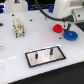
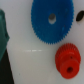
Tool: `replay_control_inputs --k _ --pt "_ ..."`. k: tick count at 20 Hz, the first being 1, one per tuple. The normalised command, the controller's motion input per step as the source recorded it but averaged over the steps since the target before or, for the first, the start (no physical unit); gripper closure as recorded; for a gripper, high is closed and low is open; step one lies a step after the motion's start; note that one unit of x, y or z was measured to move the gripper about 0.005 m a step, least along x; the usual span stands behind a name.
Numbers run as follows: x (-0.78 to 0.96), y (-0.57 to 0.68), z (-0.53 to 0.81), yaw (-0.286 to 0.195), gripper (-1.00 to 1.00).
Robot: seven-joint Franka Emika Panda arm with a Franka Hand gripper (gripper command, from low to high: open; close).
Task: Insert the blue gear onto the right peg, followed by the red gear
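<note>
The blue gear (image 1: 71,35) lies flat on the white table at the exterior view's right. The smaller red gear (image 1: 58,28) lies just beside it, towards the exterior view's left. My gripper (image 1: 64,20) hangs above the two gears and holds nothing. The wrist view looks straight down on the blue gear (image 2: 50,20) and the red gear (image 2: 67,59), which lie close together but apart. One dark finger (image 2: 2,35) shows at that view's edge, well clear of both gears. The silvery, dark-edged base plate (image 1: 36,58) with two upright pegs (image 1: 49,51) lies nearer the front.
A small beige block-like object (image 1: 18,27) stands at the exterior view's left. Dark cables and equipment run along the back edge (image 1: 30,6). The table's front edge (image 1: 75,75) lies past the base plate.
</note>
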Motion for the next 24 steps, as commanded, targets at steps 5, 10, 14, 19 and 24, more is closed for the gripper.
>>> replay_control_inputs --k 5,10,14,19,24 --pt "-0.03 -0.01 -0.36 0.000 -1.00" --pt "-0.19 -0.06 -0.26 0.000 -1.00" --pt "-0.35 0.00 0.01 0.000 -1.00" --pt "-0.44 -0.09 -0.02 0.000 -1.00" --pt "-0.19 -0.03 -0.11 0.000 1.00"
